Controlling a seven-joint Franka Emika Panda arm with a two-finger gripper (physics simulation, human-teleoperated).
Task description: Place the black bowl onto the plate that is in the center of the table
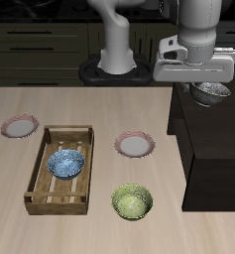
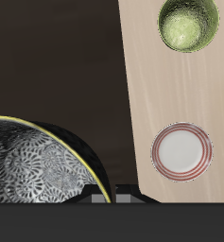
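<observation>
Above the dark cabinet (image 1: 213,149) beside the bench (image 1: 99,230), my hand (image 1: 210,85) held the black bowl (image 1: 212,93) by its rim; it looked rigid, light and slippery.

The small round black bowl (image 2: 33,165) is silvery grey inside with a swirly speckled pattern. The round plate (image 1: 135,145) has a pink rim and grey-white middle. Near it sit a yellow-green bowl (image 1: 132,201) and a blue bowl (image 1: 65,164).
</observation>
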